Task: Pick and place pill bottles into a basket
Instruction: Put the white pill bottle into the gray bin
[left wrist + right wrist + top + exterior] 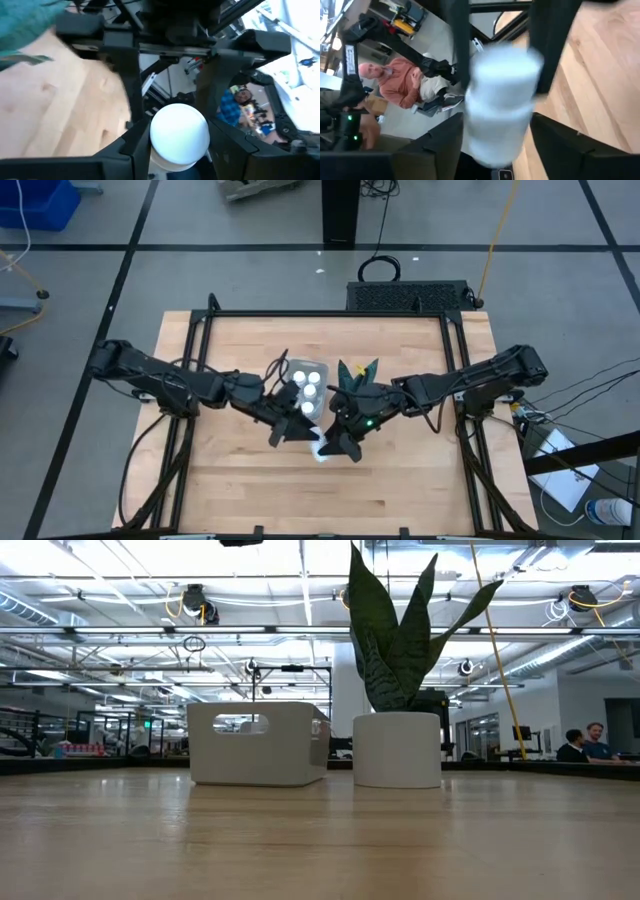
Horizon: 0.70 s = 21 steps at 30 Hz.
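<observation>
Only the high view takes in the whole scene. Both arms reach to the middle of the counter [240, 490] and meet over one pill bottle [320, 450], just in front of the basket [322, 368]. The low view shows neither the arms nor this bottle. It shows the basket standing just beside a white pot [397, 748] holding a spiky green plant [400, 630], with people seated far behind.

The wrist views show the bottle close up: a small white cylinder with a round, smooth white cap. The left gripper [303, 438] is clamped on it, the cap sitting tight between its two dark fingers [135, 150]. The right gripper [335, 445] sits around the same bottle from the opposite side, but I cannot tell whether it grips or stands clear.

The basket is pale, rectangular and round-cornered. From above, four white-capped bottles in the basket [313, 378] show as upright, close-packed caps.
</observation>
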Motion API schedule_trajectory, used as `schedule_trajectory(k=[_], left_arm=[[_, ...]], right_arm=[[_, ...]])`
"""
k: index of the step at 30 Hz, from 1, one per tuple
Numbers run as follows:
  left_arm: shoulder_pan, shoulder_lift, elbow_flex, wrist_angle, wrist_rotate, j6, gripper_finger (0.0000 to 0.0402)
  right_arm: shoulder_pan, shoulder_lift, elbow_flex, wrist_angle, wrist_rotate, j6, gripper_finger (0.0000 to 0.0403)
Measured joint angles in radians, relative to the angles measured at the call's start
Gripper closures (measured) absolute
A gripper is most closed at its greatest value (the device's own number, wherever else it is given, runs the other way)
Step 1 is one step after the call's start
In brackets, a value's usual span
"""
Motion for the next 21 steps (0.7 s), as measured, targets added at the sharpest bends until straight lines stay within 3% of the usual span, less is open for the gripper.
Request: schedule_trajectory(k=[7, 14, 21], left_arm=[[0.017, -0.122, -0.001, -0.201, -0.058, 0.065, 0.0235], [0.017, -0.255, -0.001, -0.527, -0.319, 0.102, 0.0235], [-0.01, -0.267, -0.003, -0.758, -0.61, 0.034, 0.0235]], right_arm=[[0.018, -0.001, 0.0, -0.018, 0.027, 0.005, 0.0128], [0.042, -0.001, 0.0, -0.036, 0.022, 0.007, 0.0109], [0.06, -0.007, 0.0, -0.029, 0.076, 0.008, 0.0118]])
